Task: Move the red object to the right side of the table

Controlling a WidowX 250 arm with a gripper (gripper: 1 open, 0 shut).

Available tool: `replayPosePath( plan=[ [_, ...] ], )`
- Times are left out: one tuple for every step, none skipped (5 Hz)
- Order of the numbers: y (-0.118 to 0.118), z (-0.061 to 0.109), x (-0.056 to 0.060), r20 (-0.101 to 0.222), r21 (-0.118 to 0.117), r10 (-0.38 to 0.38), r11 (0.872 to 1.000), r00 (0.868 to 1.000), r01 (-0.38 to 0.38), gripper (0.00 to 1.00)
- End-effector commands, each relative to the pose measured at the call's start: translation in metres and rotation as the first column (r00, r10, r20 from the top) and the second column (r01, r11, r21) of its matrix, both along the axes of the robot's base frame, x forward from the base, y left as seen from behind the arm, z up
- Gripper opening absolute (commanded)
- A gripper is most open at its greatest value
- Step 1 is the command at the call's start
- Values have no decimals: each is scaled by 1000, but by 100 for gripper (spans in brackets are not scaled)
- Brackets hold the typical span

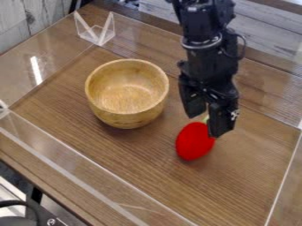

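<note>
End effector (207,116) released, jaws apart above matte red object (195,142), apparently strawberry-shaped.

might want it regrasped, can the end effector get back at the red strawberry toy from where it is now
Probably yes. The end effector hangs open just above the red strawberry toy, pointing down at it, with nothing between them. The wooden bowl sits apart to the left, so it should not block a straight descent.

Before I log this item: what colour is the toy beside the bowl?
Bright red: the toy shows in the only camera view, right of the bowl.
</note>
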State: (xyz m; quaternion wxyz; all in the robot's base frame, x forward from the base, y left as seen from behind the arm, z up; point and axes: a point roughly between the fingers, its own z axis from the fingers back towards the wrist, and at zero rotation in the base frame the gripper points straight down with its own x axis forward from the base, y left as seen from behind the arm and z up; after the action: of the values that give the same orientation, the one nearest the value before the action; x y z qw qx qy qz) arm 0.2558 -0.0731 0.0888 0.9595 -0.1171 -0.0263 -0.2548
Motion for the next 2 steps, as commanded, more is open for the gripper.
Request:
replayPosePath(
  plan=[
    [-2,12,15,49,-3,-8,1000,999,8,100],
    [2,12,23,43,-2,5,1000,999,-5,100]
  ],
)
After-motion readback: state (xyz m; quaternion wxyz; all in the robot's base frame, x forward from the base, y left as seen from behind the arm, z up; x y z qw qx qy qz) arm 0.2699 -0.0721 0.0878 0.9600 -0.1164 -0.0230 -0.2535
